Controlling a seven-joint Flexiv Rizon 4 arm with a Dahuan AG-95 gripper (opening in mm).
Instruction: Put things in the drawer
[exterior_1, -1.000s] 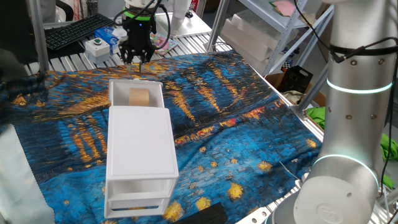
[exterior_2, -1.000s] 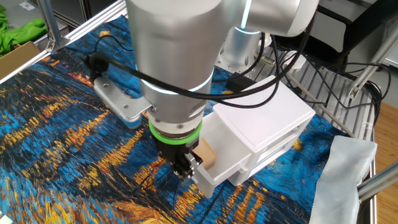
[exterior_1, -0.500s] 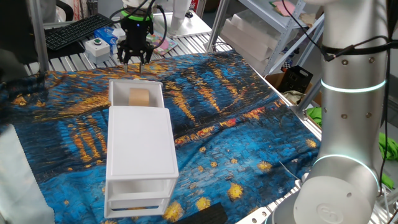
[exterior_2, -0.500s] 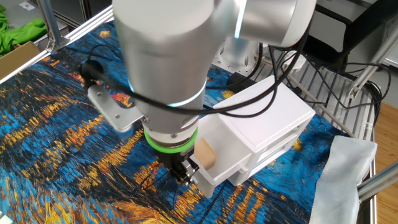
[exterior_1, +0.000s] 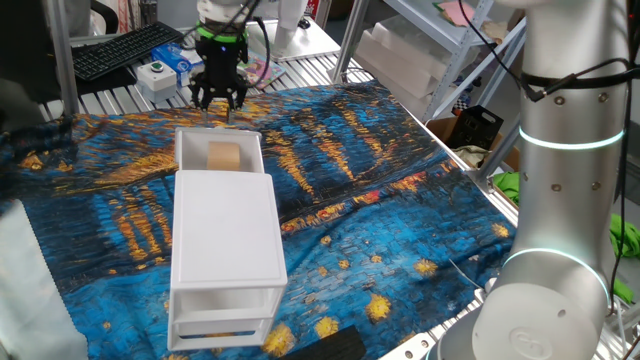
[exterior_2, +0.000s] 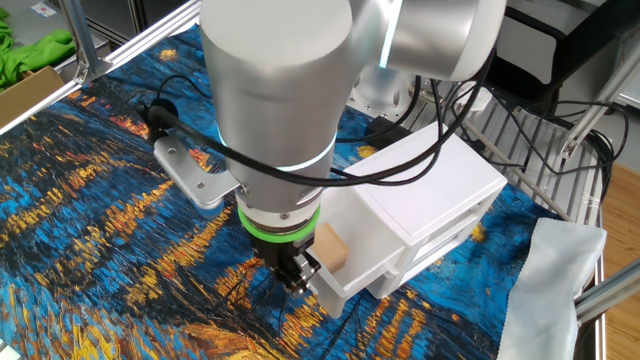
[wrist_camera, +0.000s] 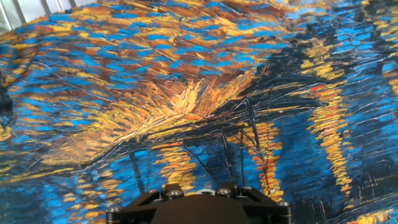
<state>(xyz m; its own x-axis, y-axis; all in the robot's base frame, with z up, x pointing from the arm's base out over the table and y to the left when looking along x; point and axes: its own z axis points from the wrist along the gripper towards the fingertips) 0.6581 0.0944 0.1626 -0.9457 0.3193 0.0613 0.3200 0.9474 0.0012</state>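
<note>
The gripper (exterior_1: 219, 101) is hanging well above the painted cloth (exterior_1: 380, 190), beyond the far end of the open drawer (exterior_1: 219, 158) and a little apart from its front edge. It is carrying nothing; the fingers (exterior_2: 297, 280) are pointing down with a clear gap between them, though in one fixed view they are small and dark and in the other the arm's bulk is covering most of them. In the hand view only the black base of the gripper is showing at the bottom edge, with bare cloth (wrist_camera: 186, 99) ahead of it, wrinkled into low ridges.

The wooden cube (exterior_1: 224, 156) is sitting inside the drawer, resting on the tray floor near the far end, with white rim showing on all sides (exterior_2: 331, 247). The drawer is standing pulled out from the white cabinet (exterior_1: 225, 235), whose flat top is lying level behind it. The lower drawer (exterior_1: 222, 328) is sitting pushed in.

Open cloth is lying to the gripper's right and left. Behind it the cloth is ending at a slatted metal tabletop (exterior_1: 310, 68), where a keyboard (exterior_1: 120, 48) and a small box with buttons (exterior_1: 159, 75) are lying close to the cloth's far edge.
</note>
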